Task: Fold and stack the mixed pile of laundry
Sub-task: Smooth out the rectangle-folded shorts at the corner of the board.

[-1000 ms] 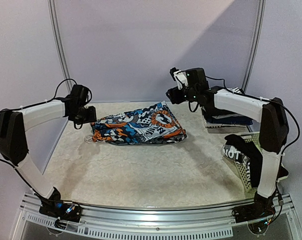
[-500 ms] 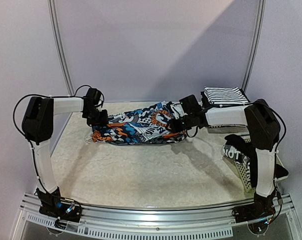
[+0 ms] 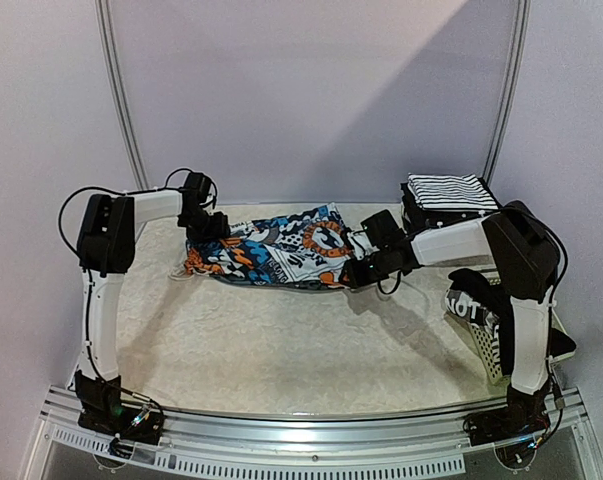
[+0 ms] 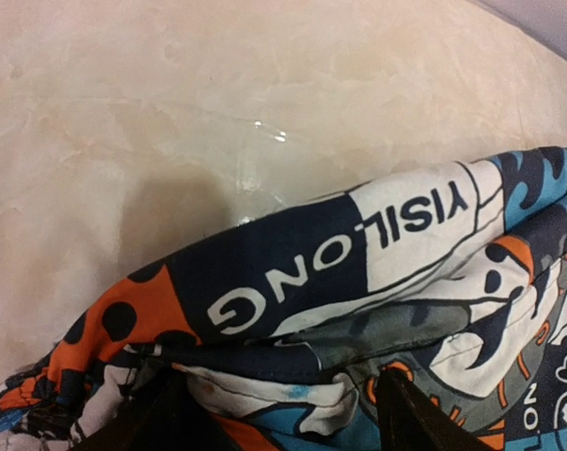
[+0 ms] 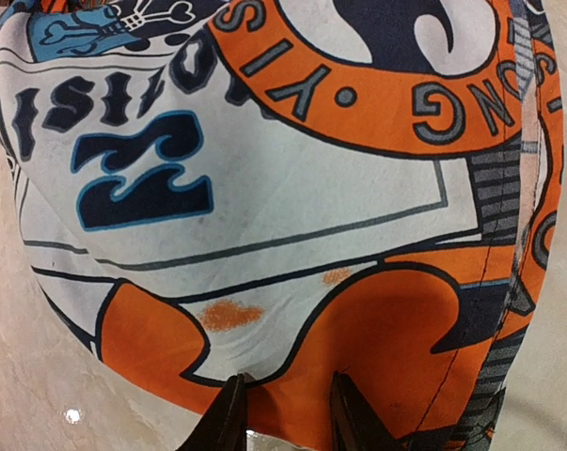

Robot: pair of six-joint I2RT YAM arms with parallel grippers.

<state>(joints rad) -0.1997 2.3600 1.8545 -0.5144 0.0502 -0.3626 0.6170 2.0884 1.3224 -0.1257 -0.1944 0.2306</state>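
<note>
The printed garment point(image 3: 271, 255), in orange, blue, white and black, lies bunched at the back middle of the table. My left gripper point(image 3: 203, 228) is at its left end; in the left wrist view the gripper point(image 4: 283, 395) stands wide, its fingers point(image 4: 161, 413) either side of a fold of the garment point(image 4: 358, 272). My right gripper point(image 3: 356, 272) is at the garment's right edge. The right wrist view shows that gripper point(image 5: 288, 385) narrowed on the orange hem of the garment point(image 5: 264, 188). A folded striped garment point(image 3: 446, 192) tops a stack at the back right.
A white lattice basket point(image 3: 481, 345) stands at the right edge, holding a black cloth with white lettering point(image 3: 466, 300). The right arm's upright link rises just in front of it. Metal frame posts stand at the back corners.
Both grippers have come down onto the printed garment, the left moving right to its left end. The right dropped from high up to the right hem and narrowed on it.
</note>
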